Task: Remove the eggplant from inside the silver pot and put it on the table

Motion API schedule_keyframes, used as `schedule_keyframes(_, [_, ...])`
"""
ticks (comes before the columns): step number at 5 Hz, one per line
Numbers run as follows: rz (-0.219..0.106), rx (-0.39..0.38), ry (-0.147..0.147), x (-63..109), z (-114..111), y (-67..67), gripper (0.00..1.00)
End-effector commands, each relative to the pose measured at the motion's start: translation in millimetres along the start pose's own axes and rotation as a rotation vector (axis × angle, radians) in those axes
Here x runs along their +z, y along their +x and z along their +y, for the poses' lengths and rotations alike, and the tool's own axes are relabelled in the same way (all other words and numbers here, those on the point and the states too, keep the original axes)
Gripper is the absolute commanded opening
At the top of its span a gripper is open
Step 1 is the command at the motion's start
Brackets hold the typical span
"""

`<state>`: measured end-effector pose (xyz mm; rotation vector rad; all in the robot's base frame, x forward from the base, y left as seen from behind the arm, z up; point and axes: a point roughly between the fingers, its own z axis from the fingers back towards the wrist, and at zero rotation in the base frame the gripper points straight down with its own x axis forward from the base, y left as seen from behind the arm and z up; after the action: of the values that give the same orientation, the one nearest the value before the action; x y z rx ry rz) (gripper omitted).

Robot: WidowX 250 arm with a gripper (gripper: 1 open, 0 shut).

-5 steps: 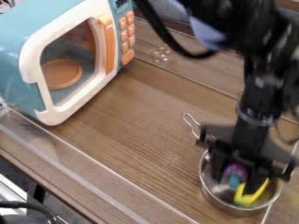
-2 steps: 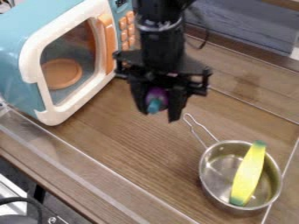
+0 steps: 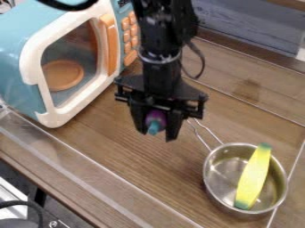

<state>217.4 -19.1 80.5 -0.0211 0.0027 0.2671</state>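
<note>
My gripper points straight down over the brown table, left of the silver pot. Its black fingers are shut on the eggplant, a small purple piece with a teal end showing just below the fingertips. The eggplant hangs above the wood, clear of the pot. The pot sits near the front right; its thin wire handle reaches back toward the gripper. Inside it lies a yellow corn-like toy with a green tip.
A teal and white toy microwave with its door closed stands at the back left, close behind the arm. A clear raised lip runs along the table's front edge. Dark cables hang behind the arm.
The gripper lifted the eggplant out of the pot and carried it left across the table. Over the last half second it has sunk a little. The yellow toy stayed in the pot.
</note>
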Motion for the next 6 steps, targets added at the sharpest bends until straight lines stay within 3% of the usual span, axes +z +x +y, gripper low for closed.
schedule_keyframes(1, [-0.022,-0.018,0.009,-3.9,5.1,5.6,0.0])
schedule_keyframes(3, [-0.004,-0.075,0.01,8.2,18.9,26.0,0.0])
schedule_keyframes(6, [0.037,-0.09,0.014,-19.3,8.0,7.8,0.0])
